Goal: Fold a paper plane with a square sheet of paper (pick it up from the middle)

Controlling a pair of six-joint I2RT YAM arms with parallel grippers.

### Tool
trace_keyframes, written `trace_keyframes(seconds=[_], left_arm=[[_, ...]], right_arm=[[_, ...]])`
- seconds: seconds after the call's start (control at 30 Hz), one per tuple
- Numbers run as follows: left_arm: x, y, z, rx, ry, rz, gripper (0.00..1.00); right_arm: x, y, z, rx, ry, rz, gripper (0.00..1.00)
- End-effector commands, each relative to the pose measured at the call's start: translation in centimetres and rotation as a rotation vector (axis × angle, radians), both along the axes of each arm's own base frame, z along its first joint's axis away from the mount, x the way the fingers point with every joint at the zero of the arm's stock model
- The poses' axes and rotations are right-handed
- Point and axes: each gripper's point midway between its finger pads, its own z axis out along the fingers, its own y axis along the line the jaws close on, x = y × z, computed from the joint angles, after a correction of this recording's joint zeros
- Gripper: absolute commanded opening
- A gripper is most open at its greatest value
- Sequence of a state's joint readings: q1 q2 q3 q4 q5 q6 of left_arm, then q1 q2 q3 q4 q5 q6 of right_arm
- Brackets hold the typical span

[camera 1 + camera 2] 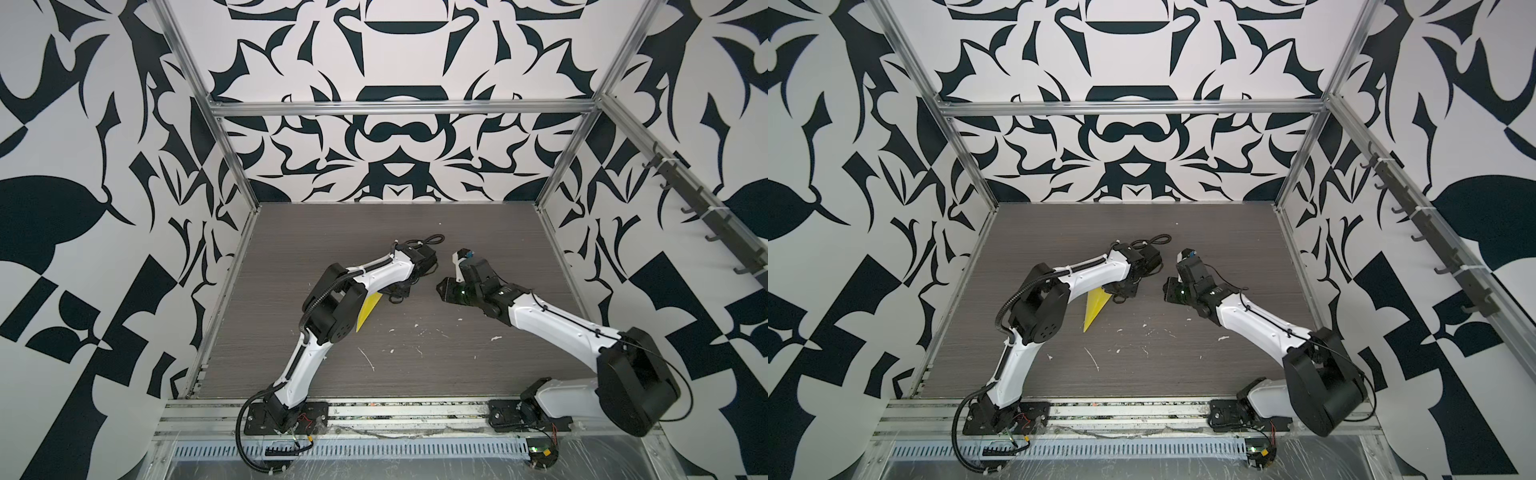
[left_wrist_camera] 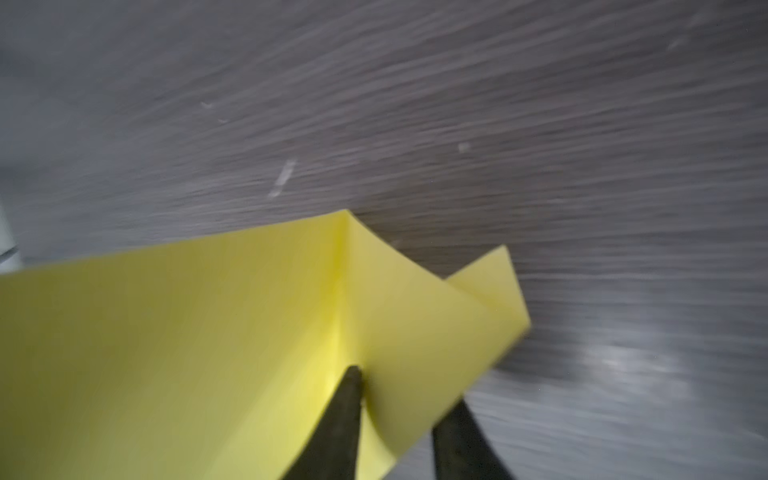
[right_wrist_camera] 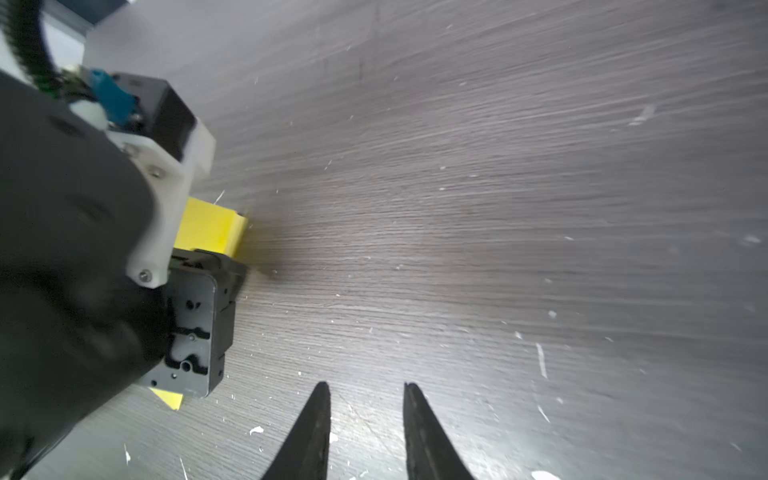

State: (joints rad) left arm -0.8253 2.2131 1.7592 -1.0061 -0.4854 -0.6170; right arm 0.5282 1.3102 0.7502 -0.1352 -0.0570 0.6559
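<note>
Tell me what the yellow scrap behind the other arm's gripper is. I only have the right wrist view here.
Observer: It is the yellow paper. In a top view it is a narrow pointed wedge reaching out from under the left arm, with its tip toward the robot bases.
Operator: Is that arm clamped on it?
Observer: No. In the left wrist view the left gripper has its jaws apart, with one flap of the paper between them.
Operator: Any fold lines?
Observer: Yes. The left wrist view shows a centre crease running to a notched end.
</note>
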Motion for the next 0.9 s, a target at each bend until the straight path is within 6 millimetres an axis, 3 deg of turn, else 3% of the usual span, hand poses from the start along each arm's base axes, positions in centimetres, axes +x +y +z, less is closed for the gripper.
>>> trace_keyframes(seconds=[0.0,0.13,0.23,0.3,0.43,0.53,0.67,0.8,0.87], left_arm=[[-0.7,-4.5,3.7,-0.324,0.014,-0.049,0.40],[-1.7,-6.3,5.9,-0.519,0.036,-0.063,0.45],[-2.3,-6.9,9.1,-0.628,0.005,-0.093,0.50],[-2.4,-6.2,11.0,-0.679,-0.034,-0.092,0.55],[-2.3,-2.2,12.7,-0.756,-0.127,-0.026,0.67],[-3.0,1.0,12.7,-0.759,-0.200,-0.018,0.75],[-4.7,3.6,11.2,-0.752,-0.268,-0.027,0.78],[-6.1,3.8,8.6,-0.822,-0.204,0.038,0.65],[-6.4,3.4,7.1,-0.839,-0.153,0.066,0.53]], right_arm=[[0.4,-1.3,1.4,0.019,-0.060,-0.082,0.35],[0.4,-1.5,1.9,0.022,-0.074,-0.084,0.35],[0.4,-1.1,1.9,0.031,-0.073,-0.063,0.35],[0.4,-0.3,1.9,0.051,-0.069,-0.027,0.36],[0.4,2.7,1.2,0.126,-0.016,0.102,0.43],[0.2,5.3,0.4,0.203,0.043,0.198,0.45],[0.5,6.6,-0.7,0.257,0.087,0.222,0.46],[0.8,7.5,-1.3,0.282,0.110,0.232,0.47],[0.8,7.9,-1.5,0.295,0.125,0.241,0.48]])
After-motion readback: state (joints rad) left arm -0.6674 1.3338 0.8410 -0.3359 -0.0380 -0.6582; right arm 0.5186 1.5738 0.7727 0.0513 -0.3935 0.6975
